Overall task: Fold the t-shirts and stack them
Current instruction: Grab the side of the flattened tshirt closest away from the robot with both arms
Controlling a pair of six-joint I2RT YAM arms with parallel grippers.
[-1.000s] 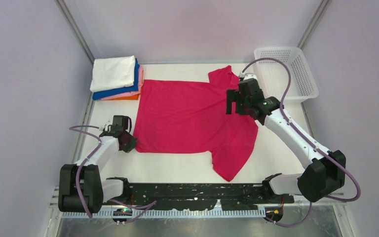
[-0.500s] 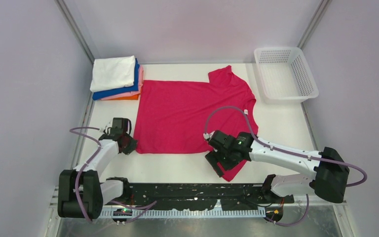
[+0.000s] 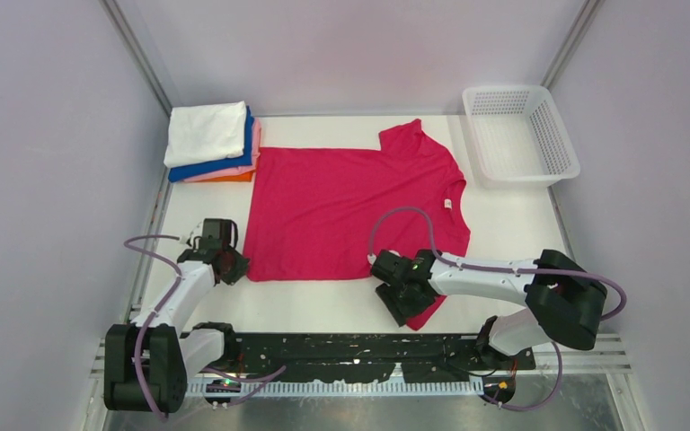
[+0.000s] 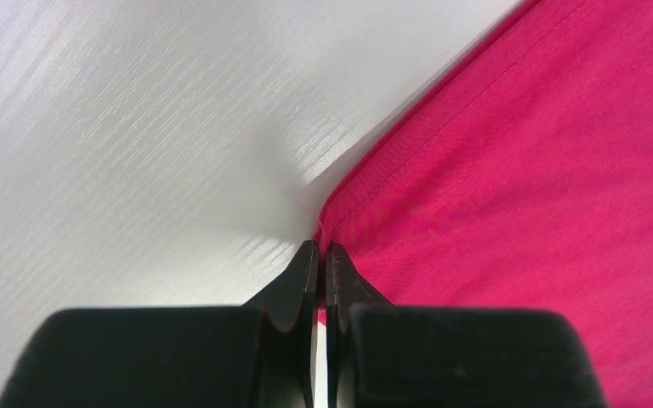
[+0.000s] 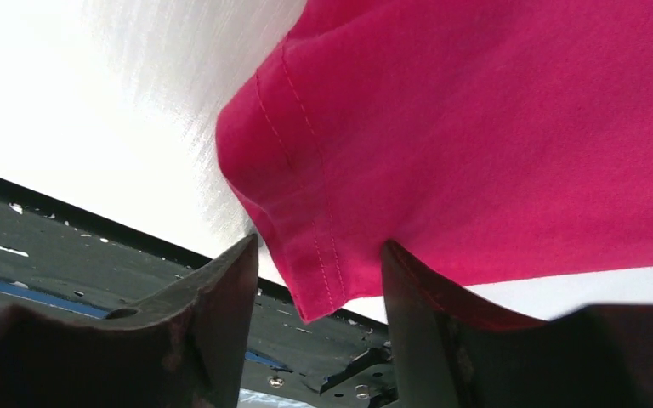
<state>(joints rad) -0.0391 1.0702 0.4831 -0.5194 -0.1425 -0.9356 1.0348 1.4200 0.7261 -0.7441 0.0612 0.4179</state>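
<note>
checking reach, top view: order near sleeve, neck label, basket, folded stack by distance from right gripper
From the right gripper:
1. near sleeve, at its fingertips
2. neck label, just beyond
3. basket, far right
4. folded stack, far left

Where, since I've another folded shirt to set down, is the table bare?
Bare table: right, between magenta t-shirt and basket; near strip between its edge and base plate. Crowded: far-left stack, left pincer on shirt corner, right pincer around near sleeve.
</note>
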